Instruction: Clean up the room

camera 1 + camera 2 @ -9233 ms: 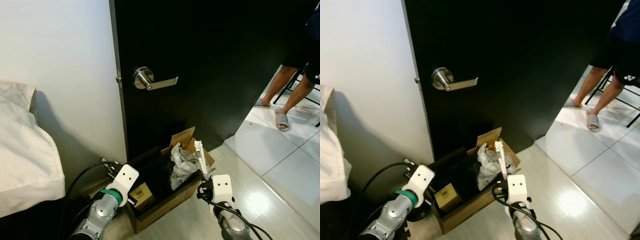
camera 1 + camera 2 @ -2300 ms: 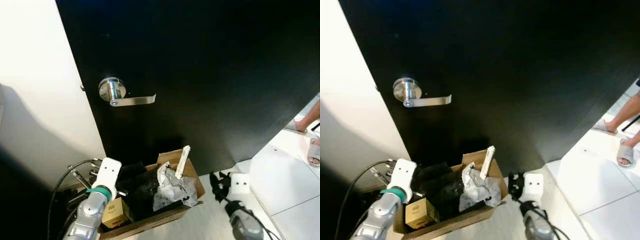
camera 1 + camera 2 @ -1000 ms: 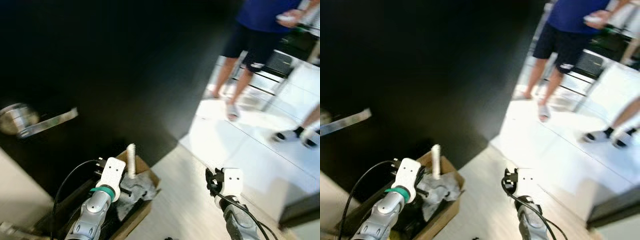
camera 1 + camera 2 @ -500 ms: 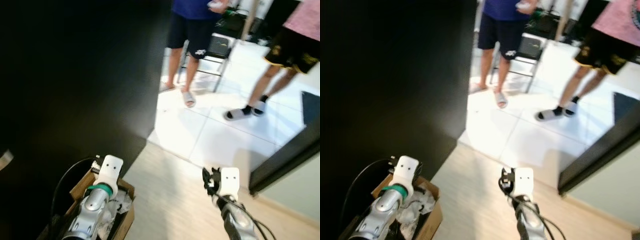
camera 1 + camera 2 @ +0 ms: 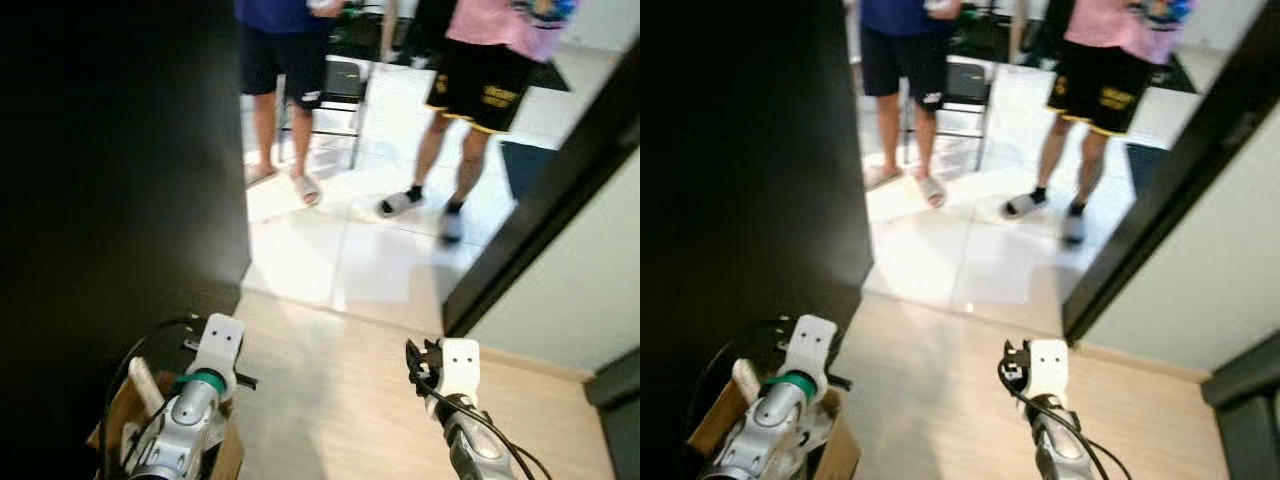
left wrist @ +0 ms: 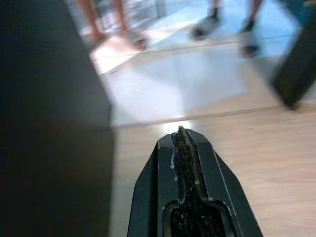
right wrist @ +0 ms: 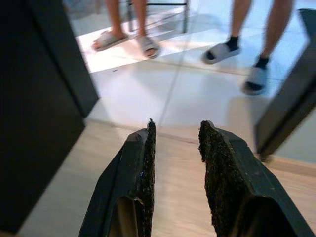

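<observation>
**A:** Status of the tools?
**B:** Left tool (image 6: 180,136) pressed together, nothing between the fingers, pointed along the wood floor (image 5: 340,390) beside the black door (image 5: 110,170). Right tool (image 7: 175,131) spread, nothing held, aimed at the doorway.

**A:** Location of the trash?
**B:** Cardboard box (image 5: 118,425) low on the left, against the door, partly behind the left arm. White stick-like piece (image 5: 145,385) poking up out of it. Rest of the contents hidden.

**A:** Obstructions ahead?
**B:** Two people standing on the white tiles (image 5: 320,260) past the threshold: one in dark shorts and slides (image 5: 280,90), one in a pink top and black shorts (image 5: 470,90). Folding chair (image 5: 335,95) behind them. Dark door frame (image 5: 540,190) slanting on the right.
</observation>
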{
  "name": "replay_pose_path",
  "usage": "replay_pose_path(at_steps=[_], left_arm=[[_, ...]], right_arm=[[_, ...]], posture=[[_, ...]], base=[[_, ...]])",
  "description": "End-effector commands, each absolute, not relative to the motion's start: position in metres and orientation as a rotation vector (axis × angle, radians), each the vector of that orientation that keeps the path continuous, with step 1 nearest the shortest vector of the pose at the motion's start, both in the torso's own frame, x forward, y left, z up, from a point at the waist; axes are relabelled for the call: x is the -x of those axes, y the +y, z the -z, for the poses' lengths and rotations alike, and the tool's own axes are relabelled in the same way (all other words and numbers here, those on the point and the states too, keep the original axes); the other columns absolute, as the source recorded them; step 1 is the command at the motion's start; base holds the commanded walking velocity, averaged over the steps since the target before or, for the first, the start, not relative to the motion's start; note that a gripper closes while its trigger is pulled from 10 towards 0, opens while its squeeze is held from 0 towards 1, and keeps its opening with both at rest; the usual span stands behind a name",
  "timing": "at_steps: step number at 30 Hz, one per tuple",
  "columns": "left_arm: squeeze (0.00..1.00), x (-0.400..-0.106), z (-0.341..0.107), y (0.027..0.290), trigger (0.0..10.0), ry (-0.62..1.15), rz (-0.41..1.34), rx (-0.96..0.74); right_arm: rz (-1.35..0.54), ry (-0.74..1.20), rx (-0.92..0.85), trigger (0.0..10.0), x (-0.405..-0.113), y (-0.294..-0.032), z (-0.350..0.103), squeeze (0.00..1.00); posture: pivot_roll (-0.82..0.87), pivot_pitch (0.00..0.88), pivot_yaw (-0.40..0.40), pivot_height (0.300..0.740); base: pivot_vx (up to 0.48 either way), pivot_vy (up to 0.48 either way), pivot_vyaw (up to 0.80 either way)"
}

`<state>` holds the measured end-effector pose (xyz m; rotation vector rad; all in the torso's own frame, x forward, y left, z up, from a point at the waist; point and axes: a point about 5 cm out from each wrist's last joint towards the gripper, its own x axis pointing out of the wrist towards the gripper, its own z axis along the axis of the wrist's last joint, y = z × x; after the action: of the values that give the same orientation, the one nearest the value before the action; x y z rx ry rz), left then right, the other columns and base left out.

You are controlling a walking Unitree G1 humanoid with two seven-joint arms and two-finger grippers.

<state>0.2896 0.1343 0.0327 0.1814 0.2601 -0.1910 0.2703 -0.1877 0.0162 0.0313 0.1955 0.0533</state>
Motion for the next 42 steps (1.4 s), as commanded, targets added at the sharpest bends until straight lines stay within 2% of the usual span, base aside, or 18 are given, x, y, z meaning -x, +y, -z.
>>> replay_pose_path(at_steps=[1,20,42], left_arm=[[0.00,-0.2829,-0.0231,0.1422,10.0,0.308,0.169,-0.184],[0.00,-0.2776,-0.0161,0.1458,10.0,0.326,0.154,-0.215],[0.00,-0.2860,-0.0237,0.1428,10.0,0.308,0.136,-0.165]], right_arm=[[-0.045,0.216,-0.044,10.0,-0.2661,-0.1871,-0.0116,0.00],[-0.053,0.218,-0.041,10.0,-0.2672,-0.1860,-0.0119,0.00],[-0.052,0.217,-0.046,10.0,-0.2678,-0.1832,-0.0119,0.00]], posture=[[-0.07,0.057,0.024,0.726],[-0.07,0.058,0.023,0.726],[-0.07,0.055,0.032,0.726]], base=[[0.000,0.000,-0.80],[0.000,0.000,-0.80],[0.000,0.000,-0.80]])
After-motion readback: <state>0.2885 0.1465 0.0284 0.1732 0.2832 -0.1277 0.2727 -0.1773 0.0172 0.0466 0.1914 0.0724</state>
